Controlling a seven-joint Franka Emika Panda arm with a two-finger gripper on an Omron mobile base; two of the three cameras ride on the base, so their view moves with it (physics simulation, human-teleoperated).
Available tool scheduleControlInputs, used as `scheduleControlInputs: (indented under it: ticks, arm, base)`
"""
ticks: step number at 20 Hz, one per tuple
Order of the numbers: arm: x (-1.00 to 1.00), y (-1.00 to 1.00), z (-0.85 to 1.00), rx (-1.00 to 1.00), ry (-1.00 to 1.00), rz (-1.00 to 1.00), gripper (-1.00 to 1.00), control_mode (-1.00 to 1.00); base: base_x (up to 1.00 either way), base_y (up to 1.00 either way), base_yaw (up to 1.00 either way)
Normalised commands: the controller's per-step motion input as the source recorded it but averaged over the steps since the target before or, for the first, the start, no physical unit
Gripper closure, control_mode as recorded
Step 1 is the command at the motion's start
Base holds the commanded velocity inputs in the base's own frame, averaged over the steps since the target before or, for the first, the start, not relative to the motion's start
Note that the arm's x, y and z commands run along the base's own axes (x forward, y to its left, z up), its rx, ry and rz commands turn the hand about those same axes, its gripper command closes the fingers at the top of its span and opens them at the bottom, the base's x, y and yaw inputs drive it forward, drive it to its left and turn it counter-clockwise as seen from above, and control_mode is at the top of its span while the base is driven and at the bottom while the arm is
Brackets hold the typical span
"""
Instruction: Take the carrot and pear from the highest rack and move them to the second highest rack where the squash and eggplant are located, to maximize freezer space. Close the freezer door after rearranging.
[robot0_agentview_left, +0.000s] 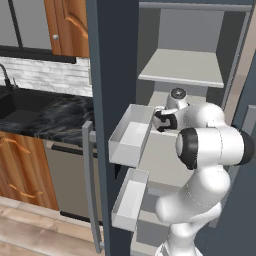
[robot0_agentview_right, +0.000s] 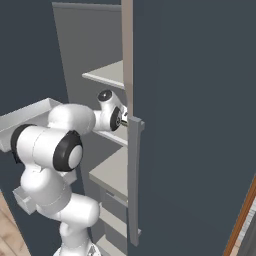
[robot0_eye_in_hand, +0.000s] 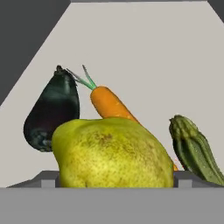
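Note:
A big yellow-green pear (robot0_eye_in_hand: 113, 153) fills the near part of the hand view, sitting between my gripper's (robot0_eye_in_hand: 116, 180) fingertips (robot0_eye_in_hand: 49, 180), which press against its two sides. Behind it on the same pale rack (robot0_eye_in_hand: 144, 48) lie the orange carrot (robot0_eye_in_hand: 111, 105), the dark eggplant (robot0_eye_in_hand: 52, 113) to the left and the green squash (robot0_eye_in_hand: 192, 148) to the right. In the left base view my arm reaches into the freezer below the highest rack (robot0_agentview_left: 182, 67), which is bare.
The freezer door (robot0_agentview_left: 112, 75) stands open at the left with two white door bins (robot0_agentview_left: 130, 140) and a long grey handle (robot0_agentview_left: 89, 175). A second dark door panel (robot0_agentview_right: 190, 125) rises close on the right. A counter and sink (robot0_agentview_left: 30, 107) lie further left.

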Motion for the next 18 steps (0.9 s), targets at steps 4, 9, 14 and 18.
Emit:
scheduleControlInputs:
  ticks: [4,9,14,18]
  arm:
    - [0.38,-0.12,-0.4,0.0,0.0,0.06,1.0,-1.0]
    - [0.17,-0.03,-0.47,0.0,0.0,0.04,-1.0,-1.0]
    - [0.0,0.0,-0.25,0.0,0.0,0.0,-1.0,-1.0]
    - [-0.17,0.07,-0.1,-0.01,0.0,0.0,-1.0,-1.0]
  base:
    - [0.0,0.0,0.0]
    - [0.0,0.0,0.0]
    - [0.0,0.0,0.0]
    - [0.0,0.0,0.0]
